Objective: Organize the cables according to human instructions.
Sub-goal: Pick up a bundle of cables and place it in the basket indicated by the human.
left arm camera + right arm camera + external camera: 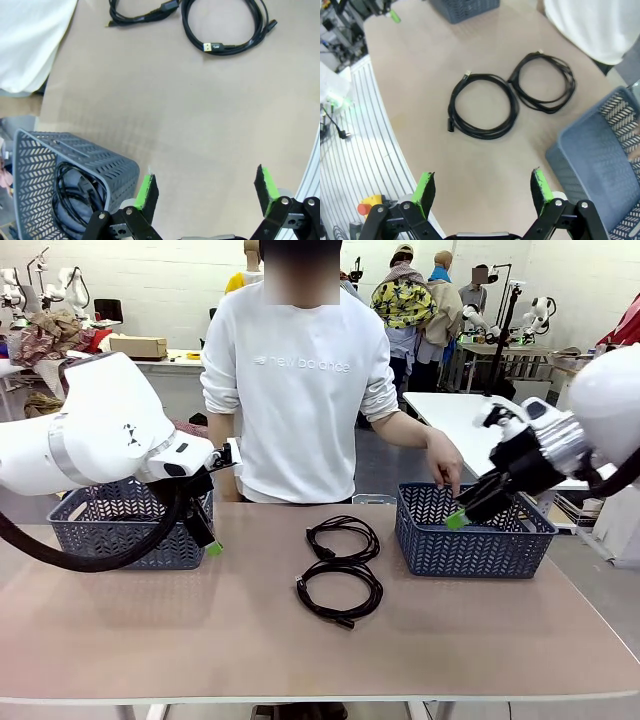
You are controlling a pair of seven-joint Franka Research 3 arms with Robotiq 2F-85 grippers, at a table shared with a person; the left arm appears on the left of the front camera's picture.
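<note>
The left gripper (206,187) hangs with its jaws wide apart and holds nothing. It is just beside the left basket (85,152), not touching it as far as I can see. Inside this basket lies at least one coiled cable (75,192), so part of the sorting seems done.

The right gripper (482,187) is also fully released and empty, and it hovers at the near edge of the right basket (600,150). The part of this basket that shows looks empty, but I cannot see all of it. The person's hand (445,462) reaches down at its far rim.

Two cables are left on the table (200,630) between the baskets: the near cable (454,107) and the far cable (569,82), side by side and almost touching. I judge that these two are yet to be sorted.
</note>
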